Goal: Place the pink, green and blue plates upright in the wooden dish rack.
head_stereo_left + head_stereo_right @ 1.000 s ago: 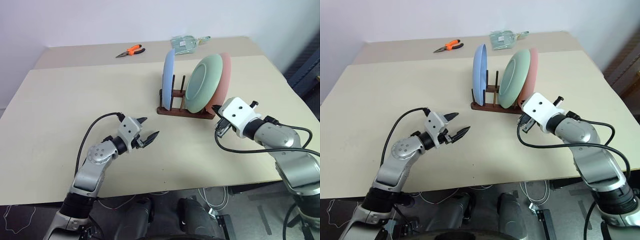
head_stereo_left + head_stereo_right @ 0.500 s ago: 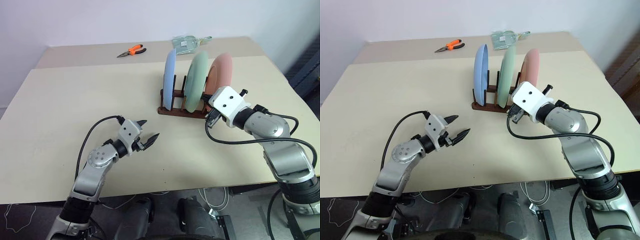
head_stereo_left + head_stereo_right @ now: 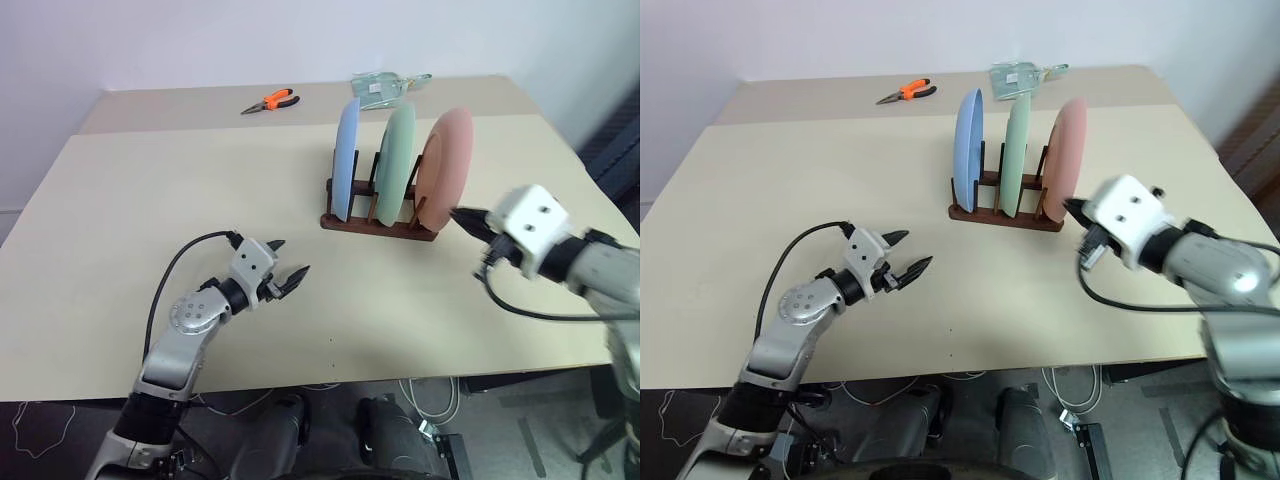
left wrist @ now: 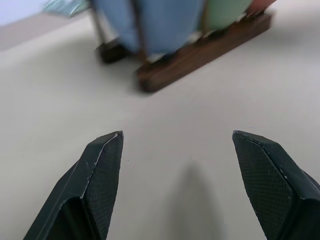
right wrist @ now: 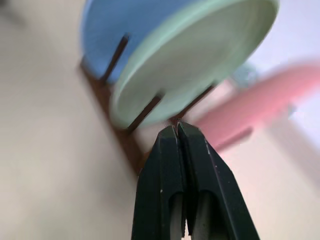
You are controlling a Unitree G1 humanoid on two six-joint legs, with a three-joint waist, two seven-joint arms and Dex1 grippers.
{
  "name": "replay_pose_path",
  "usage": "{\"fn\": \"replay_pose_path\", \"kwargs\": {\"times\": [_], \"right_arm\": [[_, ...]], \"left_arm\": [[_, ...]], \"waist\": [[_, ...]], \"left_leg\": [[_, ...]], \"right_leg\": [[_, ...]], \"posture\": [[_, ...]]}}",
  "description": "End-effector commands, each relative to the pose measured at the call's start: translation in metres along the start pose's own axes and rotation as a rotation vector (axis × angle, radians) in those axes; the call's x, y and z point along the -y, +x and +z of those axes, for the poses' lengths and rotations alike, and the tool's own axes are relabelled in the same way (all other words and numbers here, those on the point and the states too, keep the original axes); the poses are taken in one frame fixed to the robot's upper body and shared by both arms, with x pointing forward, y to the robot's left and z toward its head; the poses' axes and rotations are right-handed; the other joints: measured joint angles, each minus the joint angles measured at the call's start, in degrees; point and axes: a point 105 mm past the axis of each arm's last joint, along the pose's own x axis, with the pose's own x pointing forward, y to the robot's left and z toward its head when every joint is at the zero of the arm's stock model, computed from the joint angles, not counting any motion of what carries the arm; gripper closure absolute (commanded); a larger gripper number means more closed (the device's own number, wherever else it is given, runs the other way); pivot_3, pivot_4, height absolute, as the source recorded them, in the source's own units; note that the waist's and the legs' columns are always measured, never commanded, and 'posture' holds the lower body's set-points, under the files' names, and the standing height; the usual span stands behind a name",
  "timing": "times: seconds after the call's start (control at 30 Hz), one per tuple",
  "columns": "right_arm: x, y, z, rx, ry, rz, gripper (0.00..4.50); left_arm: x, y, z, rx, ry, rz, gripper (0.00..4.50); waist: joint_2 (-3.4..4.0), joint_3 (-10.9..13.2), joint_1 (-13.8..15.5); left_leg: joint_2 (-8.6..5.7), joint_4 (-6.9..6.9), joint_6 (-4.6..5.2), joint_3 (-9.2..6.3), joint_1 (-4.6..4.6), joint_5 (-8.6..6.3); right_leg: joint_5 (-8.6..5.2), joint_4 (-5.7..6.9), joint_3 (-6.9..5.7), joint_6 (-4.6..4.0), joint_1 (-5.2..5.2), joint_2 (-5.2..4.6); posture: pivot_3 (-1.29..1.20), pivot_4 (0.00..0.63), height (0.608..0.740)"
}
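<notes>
The wooden dish rack (image 3: 378, 218) stands toward the far right of the beige table (image 3: 150, 200) and carries all three plates upright between its pegs: the blue plate (image 3: 346, 159) on the robot's left, the green plate (image 3: 396, 163) in the middle and the pink plate (image 3: 443, 162) on the right. The right gripper (image 3: 462, 215), fingers pressed together and holding nothing, hovers just beside the pink plate's lower edge, pointing toward the rack. The left gripper (image 3: 287, 268) hangs over bare tabletop well short of the rack with its fingers spread wide and empty; orange-handled pliers (image 3: 268, 100) and a clear packet (image 3: 380, 87) lie along the table's far edge.
</notes>
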Motion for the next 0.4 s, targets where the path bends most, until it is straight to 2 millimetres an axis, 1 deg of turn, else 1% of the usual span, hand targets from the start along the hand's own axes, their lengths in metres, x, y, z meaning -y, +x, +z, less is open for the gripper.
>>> {"fn": "replay_pose_path", "kwargs": {"times": [0.03, 0.13, 0.2, 0.27, 0.4], "right_arm": [[0.02, -0.02, -0.02, -0.02, 0.066, -0.121, 4.47], [0.025, -0.022, -0.044, -0.054, 0.102, -0.165, 4.47], [0.02, -0.017, -0.057, -0.07, 0.109, -0.149, 4.47], [0.016, -0.011, -0.062, -0.058, 0.131, -0.14, 4.47], [0.014, 0.0, -0.074, -0.058, 0.143, -0.142, 4.47]], "left_arm": [[-0.033, -0.015, -0.008, -0.036, 0.045, 0.097, 0.91], [-0.048, -0.024, -0.02, -0.085, 0.07, 0.135, 0.91], [-0.055, -0.031, -0.026, -0.108, 0.073, 0.153, 0.91], [-0.056, -0.034, -0.029, -0.117, 0.077, 0.158, 0.91], [-0.054, -0.036, -0.031, -0.114, 0.079, 0.169, 0.91]], "waist": [[0.01, 0.0, -0.2], [0.02, 0.0, -0.2], [0.03, 0.0, -0.1], [0.03, 0.0, -0.1], [0.04, 0.0, -0.2]], "left_leg": [[0.0, 0.0, 0.0, 0.04, 0.02, 0.0], [0.0, 0.02, -0.01, 0.09, 0.07, 0.0], [0.0, 0.02, -0.02, 0.09, 0.08, -0.01], [0.0, 0.01, -0.02, 0.09, 0.08, -0.01], [0.0, 0.02, -0.02, 0.09, 0.08, 0.0]], "right_leg": [[-0.02, 0.0, 0.01, -0.03, 0.0, 0.0], [-0.04, 0.01, 0.03, -0.07, 0.03, -0.01], [-0.04, 0.01, 0.02, -0.07, 0.04, -0.01], [-0.04, 0.0, 0.04, -0.06, 0.03, -0.02], [-0.03, 0.01, 0.08, -0.05, 0.03, -0.01]], "posture": [[0.0, 0.15, 0.719], [0.0, 0.15, 0.719], [0.0, 0.15, 0.719], [0.0, 0.15, 0.719], [0.0, 0.15, 0.719]]}}
